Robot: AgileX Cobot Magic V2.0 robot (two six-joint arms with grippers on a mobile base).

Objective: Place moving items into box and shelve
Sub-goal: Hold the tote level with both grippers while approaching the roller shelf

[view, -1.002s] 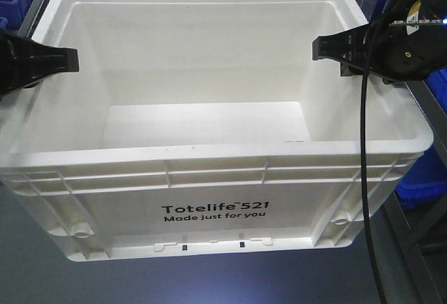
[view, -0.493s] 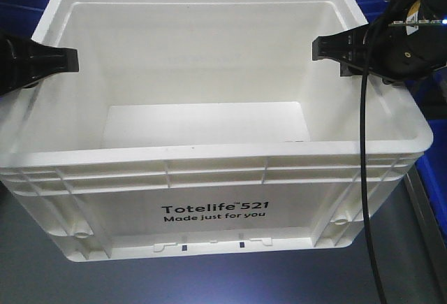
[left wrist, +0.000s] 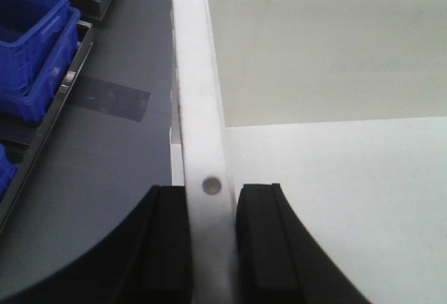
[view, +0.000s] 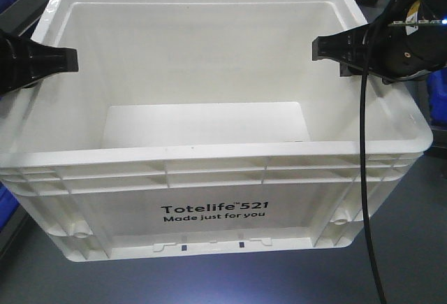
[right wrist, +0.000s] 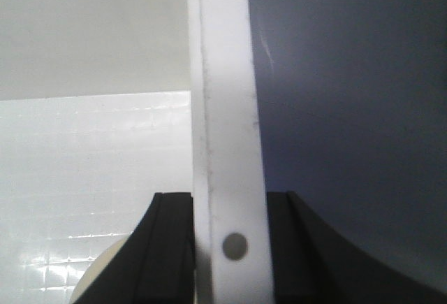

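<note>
White box (view: pixel 216 178) over grey floor (left wrist: pixel 105 164) beside blue bins (left wrist: pixel 35 38), left fingers (left wrist: pixel 167 248), right fingers (right wrist: pixel 171 248) tight on its rim.

Hidden and cropped
The front wall of the large white ribbed plastic crate (view: pixel 209 178) hides the near strip of its floor. The black left hand (view: pixel 61 61) runs off the front view's left edge. In the right wrist view a pale rounded shape (right wrist: pixel 101 279), cropped at the bottom, is unidentifiable.
</note>
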